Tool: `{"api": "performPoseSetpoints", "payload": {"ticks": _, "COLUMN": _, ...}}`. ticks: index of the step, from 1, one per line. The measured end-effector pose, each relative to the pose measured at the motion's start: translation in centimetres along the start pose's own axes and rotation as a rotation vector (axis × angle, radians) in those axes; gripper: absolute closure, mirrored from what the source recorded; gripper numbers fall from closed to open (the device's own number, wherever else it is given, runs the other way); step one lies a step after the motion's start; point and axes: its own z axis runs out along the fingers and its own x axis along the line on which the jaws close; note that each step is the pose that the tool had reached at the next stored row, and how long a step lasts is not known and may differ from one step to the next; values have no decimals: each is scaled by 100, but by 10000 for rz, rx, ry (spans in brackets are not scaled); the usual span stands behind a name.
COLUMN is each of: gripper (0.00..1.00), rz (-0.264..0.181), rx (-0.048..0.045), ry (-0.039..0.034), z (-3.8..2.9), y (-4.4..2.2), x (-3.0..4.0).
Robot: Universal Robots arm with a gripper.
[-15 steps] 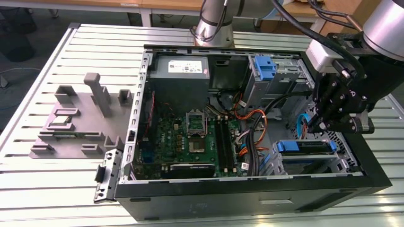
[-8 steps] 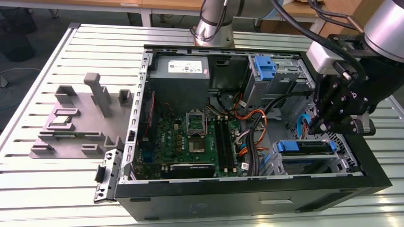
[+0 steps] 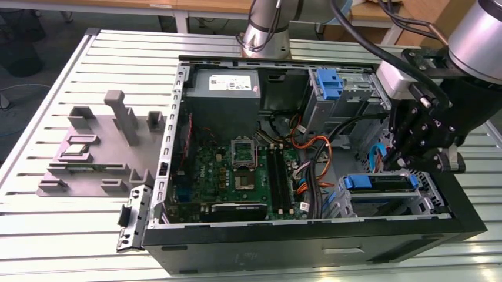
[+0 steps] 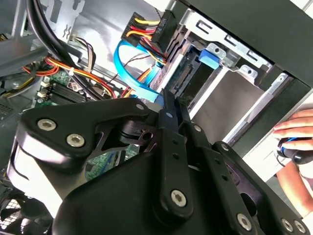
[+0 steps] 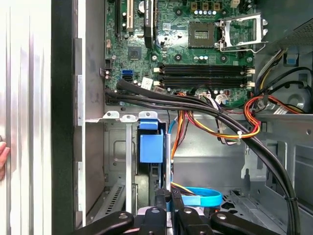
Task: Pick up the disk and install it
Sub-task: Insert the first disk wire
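The disk [image 3: 378,183] sits in the drive cage [image 3: 424,202] at the case's corner on the exterior view's right, its blue carrier bracket facing up. In the first wrist view the blue tab of the disk [image 5: 150,146] stands in the cage slot. In the second wrist view the disk [image 4: 182,77] shows its connector edge beside its blue tab. My gripper [image 3: 410,164] hangs just above the cage, by the disk's edge. Its black fingers [image 4: 169,113] are slightly apart, open, with nothing seen between them. In the first wrist view the gripper [image 5: 169,197] is close to the disk's end.
The open computer case [image 3: 314,241] holds the motherboard [image 3: 235,170], a grey power supply [image 3: 226,88] and a second blue caddy [image 3: 330,82]. Loose cables [image 5: 220,122] and a blue flat cable [image 5: 203,198] run near the gripper. A grey fixture [image 3: 102,153] lies on the slatted table. A person's hand [image 4: 296,132] rests outside the case.
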Motion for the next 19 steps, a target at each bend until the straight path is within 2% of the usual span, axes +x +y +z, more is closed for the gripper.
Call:
{"api": "performPoseSetpoints", "payload": {"ticks": 4, "gripper": 84, "rz": -25, "rx": 9, "ry": -2, "z": 19, "y": 4, "x": 35}}
{"api": "performPoseSetpoints", "payload": {"ticks": 8, "gripper": 84, "rz": -62, "rx": 16, "ry": 0, "z": 41, "y": 4, "x": 36}}
{"api": "performPoseSetpoints", "payload": {"ticks": 13, "gripper": 84, "rz": -134, "rx": 78, "ry": 0, "z": 60, "y": 4, "x": 37}}
{"api": "performPoseSetpoints", "payload": {"ticks": 19, "gripper": 84, "rz": -151, "rx": 79, "ry": -4, "z": 74, "y": 0, "x": 37}}
